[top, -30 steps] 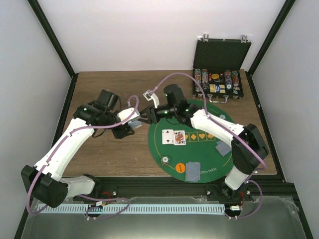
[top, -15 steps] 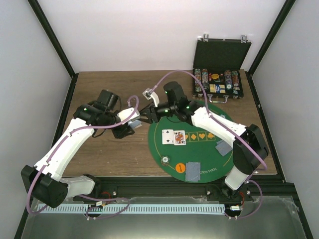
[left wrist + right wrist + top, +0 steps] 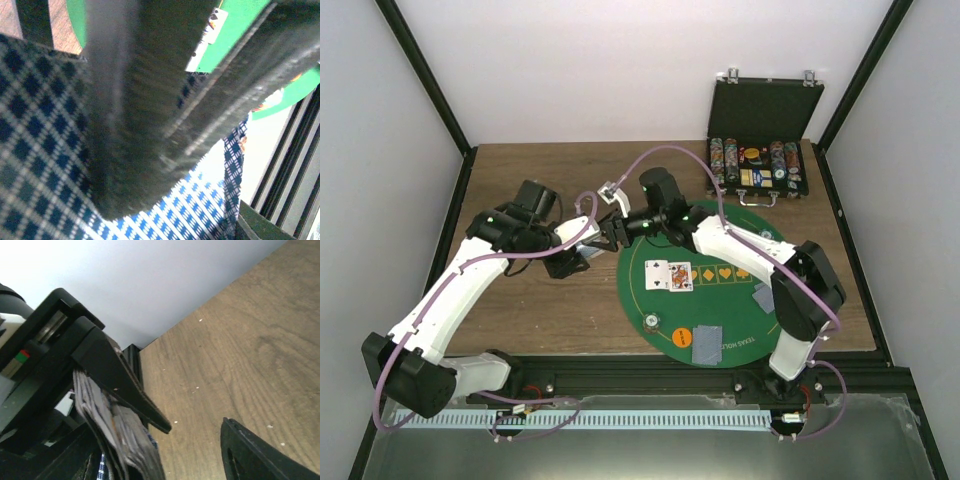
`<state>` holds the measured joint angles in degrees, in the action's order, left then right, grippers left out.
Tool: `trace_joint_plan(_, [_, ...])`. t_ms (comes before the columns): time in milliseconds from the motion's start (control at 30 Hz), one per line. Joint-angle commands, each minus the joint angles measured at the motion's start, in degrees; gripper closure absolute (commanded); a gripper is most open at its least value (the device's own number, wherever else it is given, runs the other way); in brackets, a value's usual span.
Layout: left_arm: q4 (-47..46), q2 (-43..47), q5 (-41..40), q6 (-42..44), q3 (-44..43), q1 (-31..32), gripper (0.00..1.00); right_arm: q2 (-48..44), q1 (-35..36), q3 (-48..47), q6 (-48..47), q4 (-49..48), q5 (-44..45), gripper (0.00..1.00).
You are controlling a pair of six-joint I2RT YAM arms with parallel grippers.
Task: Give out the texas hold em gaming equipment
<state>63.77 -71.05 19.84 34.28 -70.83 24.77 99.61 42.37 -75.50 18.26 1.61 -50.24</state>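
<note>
My left gripper (image 3: 577, 259) is shut on a deck of playing cards (image 3: 588, 250) left of the green mat. In the left wrist view the deck's blue-checked backs (image 3: 200, 210) fill the frame under a dark finger (image 3: 150, 125). My right gripper (image 3: 604, 236) is open and reaches left to the deck. In the right wrist view the deck's edge (image 3: 117, 432) sits under the left gripper's black finger (image 3: 125, 387), and one of my right fingers (image 3: 250, 455) shows at the lower right. Two face-up cards (image 3: 668, 275), face-down cards (image 3: 707, 343) (image 3: 767, 296), an orange disc (image 3: 682, 337) and a striped disc (image 3: 650, 321) lie on the mat.
The round green felt mat (image 3: 720, 300) covers the right half of the wooden table (image 3: 540, 180). An open black case of chips (image 3: 760, 165) stands at the back right. White walls with black frame posts enclose the table.
My right gripper has moved left, off the mat's edge, up to the deck in my left gripper. The left arm has stayed put.
</note>
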Motion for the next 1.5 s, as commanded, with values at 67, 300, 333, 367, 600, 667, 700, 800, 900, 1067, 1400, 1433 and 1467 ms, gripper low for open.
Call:
trace_joint_plan(67, [-0.7,0.6,1.5,-0.1,-0.6,0.1,0.51,-4.3,-0.1,0.6,-1.5,0.7,7.9,0.45])
trace_joint_plan(300, [-0.8,0.4,1.5,-0.1,-0.6,0.1,0.51,-7.0,-0.1,1.8,-3.9,6.0,12.8,0.53])
trace_joint_plan(333, [-0.8,0.5,1.5,0.0,-0.6,0.1,0.51,-7.3,-0.1,1.8,-4.0,6.2,13.0,0.53])
trace_joint_plan(367, [-0.9,0.4,1.5,0.0,-0.5,0.1,0.51,-7.4,-0.1,1.8,-4.0,6.1,12.6,0.53])
trace_joint_plan(600, [-0.9,-0.1,1.5,-0.2,-0.6,0.1,0.51,-6.8,-0.1,-0.7,-4.6,7.5,6.7,0.59])
trace_joint_plan(667, [-1.0,0.1,1.2,-0.3,-0.5,0.1,0.51,-7.3,-0.1,-1.1,-4.8,7.9,6.1,0.62])
trace_joint_plan(700, [-1.1,0.2,1.0,-0.3,-0.4,0.1,0.51,-7.5,-0.1,-1.1,-4.9,8.0,6.0,0.62])
trace_joint_plan(800, [-1.3,0.2,0.7,-0.3,-0.2,0.1,0.51,-8.2,-0.1,-0.8,-4.7,8.0,6.2,0.63])
trace_joint_plan(900, [-1.3,0.2,0.6,-0.4,-0.2,0.1,0.51,-8.4,-0.1,-0.9,-4.6,8.4,6.2,0.64])
trace_joint_plan(1067, [-1.2,0.2,0.7,-0.4,-0.2,0.1,0.51,-9.1,-0.1,-1.0,-5.1,8.5,8.2,0.60])
trace_joint_plan(1400, [-1.0,0.1,0.8,-0.3,-0.5,0.1,0.51,-7.7,-0.1,-3.1,-5.7,9.8,11.8,0.67])
trace_joint_plan(1433, [-0.9,0.1,0.9,-0.2,-0.5,0.1,0.51,-7.7,-0.1,-3.3,-5.6,9.9,11.4,0.71])
trace_joint_plan(1467, [-0.9,0.1,0.9,-0.2,-0.4,0.1,0.51,-7.6,-0.1,-3.5,-5.7,10.0,11.3,0.74])
